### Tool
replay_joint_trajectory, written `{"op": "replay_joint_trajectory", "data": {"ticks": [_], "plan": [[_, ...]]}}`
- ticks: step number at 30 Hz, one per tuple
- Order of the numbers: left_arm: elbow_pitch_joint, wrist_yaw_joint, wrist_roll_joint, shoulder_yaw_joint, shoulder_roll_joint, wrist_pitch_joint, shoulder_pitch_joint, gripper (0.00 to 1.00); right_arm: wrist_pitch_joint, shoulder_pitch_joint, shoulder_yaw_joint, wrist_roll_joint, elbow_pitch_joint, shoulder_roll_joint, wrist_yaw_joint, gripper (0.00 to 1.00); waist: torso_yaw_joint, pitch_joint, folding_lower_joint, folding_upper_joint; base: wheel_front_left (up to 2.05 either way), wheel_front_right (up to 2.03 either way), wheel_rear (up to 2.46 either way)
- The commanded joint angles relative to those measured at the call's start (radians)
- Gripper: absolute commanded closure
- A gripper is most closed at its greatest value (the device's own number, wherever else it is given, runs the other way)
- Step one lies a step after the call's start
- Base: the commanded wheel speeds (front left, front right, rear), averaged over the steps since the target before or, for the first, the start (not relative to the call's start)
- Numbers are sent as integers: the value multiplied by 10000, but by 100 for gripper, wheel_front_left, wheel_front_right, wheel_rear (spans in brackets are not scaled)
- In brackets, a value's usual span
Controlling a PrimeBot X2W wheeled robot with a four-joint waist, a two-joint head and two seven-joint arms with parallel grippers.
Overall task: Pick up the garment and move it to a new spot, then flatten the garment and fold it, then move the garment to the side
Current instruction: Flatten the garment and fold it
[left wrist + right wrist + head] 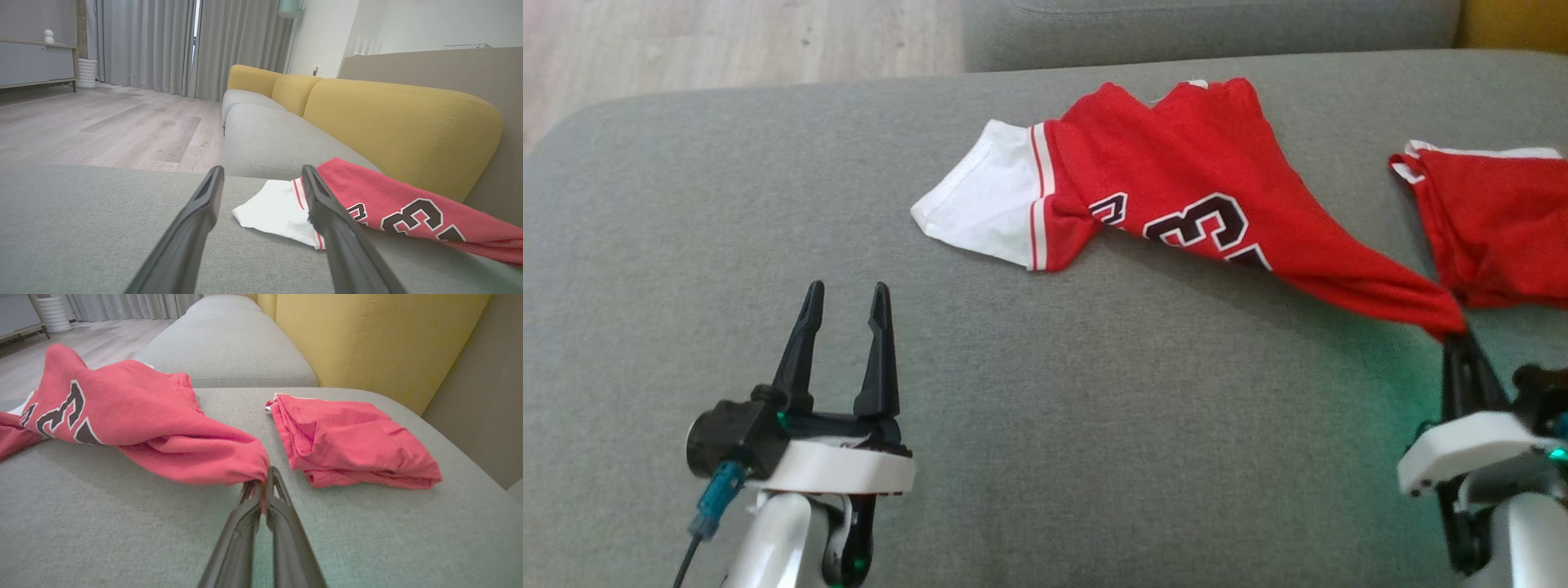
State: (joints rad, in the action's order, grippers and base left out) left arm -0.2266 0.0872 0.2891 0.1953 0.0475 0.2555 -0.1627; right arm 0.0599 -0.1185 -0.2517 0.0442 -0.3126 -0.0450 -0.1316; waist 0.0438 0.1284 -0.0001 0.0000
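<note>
Our right gripper (1460, 347), at the lower right, pinches a corner of the red garment (1192, 180), which lies across the upper middle. Our left gripper (846, 304), lower left, is spread wide and empty. We should lift slowly and stay away from the folded red cloth (1494, 220) beside it.

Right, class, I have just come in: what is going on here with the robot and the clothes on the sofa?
The right gripper is shut on a corner of the red jersey, which stretches from that pinch across the grey sofa seat. The left gripper is open and empty, short of the white sleeve. A second red garment lies folded to the right.
</note>
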Motion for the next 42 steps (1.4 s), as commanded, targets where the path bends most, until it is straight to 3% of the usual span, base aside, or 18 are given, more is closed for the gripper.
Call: {"op": "replay_joint_trajectory", "data": {"ticks": [1, 2, 8, 16, 28, 42], "plan": [[360, -58, -47, -357, 29, 62, -231, 0, 50, -95, 358, -75, 383, -52, 9, 75, -85, 57, 1, 0, 0, 0, 0], [370, -58, -46, -372, 29, 63, -231, 0, 114, -43, 490, -171, 411, -52, 9, 0, -138, 81, 1, 0, 0, 0, 0], [391, -43, -117, -397, 28, 63, -344, 0, 801, 6, 1621, -1141, 714, -52, 9, 0, -380, 141, 1, 0, 0, 0, 0], [378, 34, -118, -286, 28, 63, -403, 0, 1579, 311, 3877, -2075, 1541, -52, 9, 0, -337, 58, 1, 0, 0, 0, 0], [359, 81, -86, -106, 28, 63, -347, 0, 1581, 57, 4107, -1861, 1657, -52, 9, 0, 347, 260, 1, 0, 0, 0, 0], [306, -3, 137, 376, 28, 63, -717, 0, 861, -1842, 5181, -1203, 943, -52, 9, 0, 1276, 801, 1, 0, 0, 0, 0]]}}
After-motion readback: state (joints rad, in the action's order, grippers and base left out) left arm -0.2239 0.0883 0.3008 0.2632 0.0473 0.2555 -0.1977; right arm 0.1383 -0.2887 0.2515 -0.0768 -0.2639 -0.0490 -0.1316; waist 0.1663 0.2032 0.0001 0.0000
